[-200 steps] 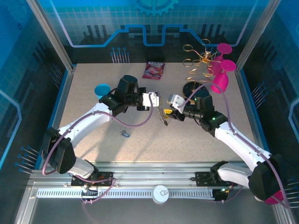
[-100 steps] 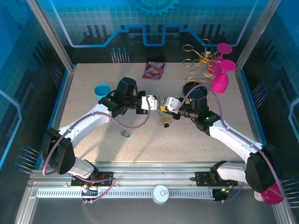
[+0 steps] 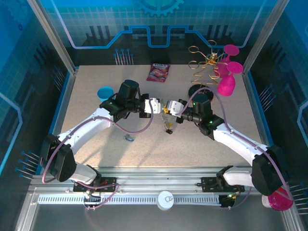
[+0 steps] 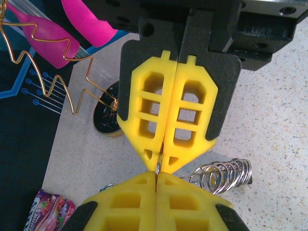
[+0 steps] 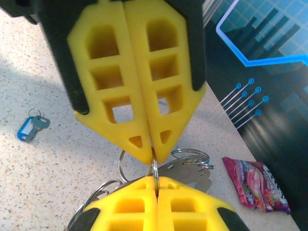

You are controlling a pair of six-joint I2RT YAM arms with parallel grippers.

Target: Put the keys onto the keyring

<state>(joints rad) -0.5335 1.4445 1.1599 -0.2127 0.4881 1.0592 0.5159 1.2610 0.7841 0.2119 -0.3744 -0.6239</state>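
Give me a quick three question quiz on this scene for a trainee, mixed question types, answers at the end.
1. True or false: the left hand and the right hand meet tip to tip, both shut on one metal ring.
2. Where is the blue-tagged key? A: hanging from the ring. B: on the bare table, nearer the arm bases than the hands. C: in the right hand.
3. Short answer: what lies flat near the table's far edge, left of the gold wire rack?
Key: 1 true; 2 B; 3 the sweets packet.
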